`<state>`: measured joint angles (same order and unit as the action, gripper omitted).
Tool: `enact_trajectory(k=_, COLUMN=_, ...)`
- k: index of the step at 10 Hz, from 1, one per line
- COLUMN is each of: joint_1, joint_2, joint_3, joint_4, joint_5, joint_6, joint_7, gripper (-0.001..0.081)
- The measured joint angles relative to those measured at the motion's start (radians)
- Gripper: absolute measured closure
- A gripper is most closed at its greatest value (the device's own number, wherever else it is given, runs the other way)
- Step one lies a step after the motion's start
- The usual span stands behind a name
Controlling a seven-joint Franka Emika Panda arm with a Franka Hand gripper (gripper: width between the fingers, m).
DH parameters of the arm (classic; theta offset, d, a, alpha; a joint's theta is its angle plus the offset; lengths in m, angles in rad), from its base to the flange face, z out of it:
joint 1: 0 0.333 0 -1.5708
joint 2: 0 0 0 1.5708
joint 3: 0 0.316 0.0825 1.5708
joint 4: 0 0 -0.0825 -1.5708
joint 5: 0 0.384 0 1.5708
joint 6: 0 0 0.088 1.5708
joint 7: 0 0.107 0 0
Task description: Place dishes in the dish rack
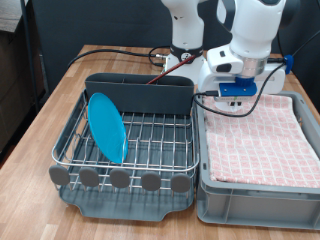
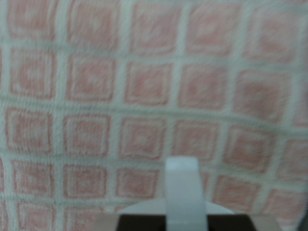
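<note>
The light-blue plate (image 1: 106, 127) stands on edge in the chrome wire dish rack (image 1: 150, 150), at the exterior view's left side of the rack. The rack's tall grey trough (image 1: 140, 93) runs along its far side. My gripper (image 1: 239, 102) hangs low over the far end of the grey tub, just above the pink-and-white checkered cloth (image 1: 258, 140). The wrist view shows the cloth (image 2: 144, 87) close up, with a pale blurred finger-like piece (image 2: 183, 191) at the frame's edge. Nothing shows between the fingers. The white cup is out of view.
The grey tub (image 1: 255, 198) stands at the exterior view's right, close beside the rack on the wooden table (image 1: 45, 125). The robot's white base (image 1: 185, 40) and cables (image 1: 150, 55) are behind the rack.
</note>
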<state>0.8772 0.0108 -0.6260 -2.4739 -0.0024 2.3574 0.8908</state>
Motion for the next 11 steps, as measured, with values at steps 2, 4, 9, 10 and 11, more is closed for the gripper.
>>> enact_trajectory(k=2, joint_1=-0.031, joint_2=-0.072, joint_3=-0.027, joint_4=-0.028, joint_5=-0.096, joint_6=0.117, joint_7=0.005, gripper=0.0735)
enact_trajectory(k=4, joint_1=-0.09, joint_2=-0.125, joint_3=-0.042, joint_4=-0.047, joint_5=-0.244, joint_6=0.225, joint_7=0.046, gripper=0.0735)
enact_trajectory(k=9, joint_1=-0.152, joint_2=-0.183, joint_3=-0.08, joint_4=-0.024, joint_5=-0.353, joint_6=0.323, joint_7=0.007, gripper=0.0735)
enact_trajectory(k=10, joint_1=-0.152, joint_2=-0.176, joint_3=-0.079, joint_4=-0.022, joint_5=-0.353, joint_6=0.326, joint_7=0.014, gripper=0.0735)
enact_trajectory(k=11, joint_1=-0.149, joint_2=-0.163, joint_3=-0.079, joint_4=-0.012, joint_5=-0.329, joint_6=0.327, joint_7=0.011, gripper=0.0735)
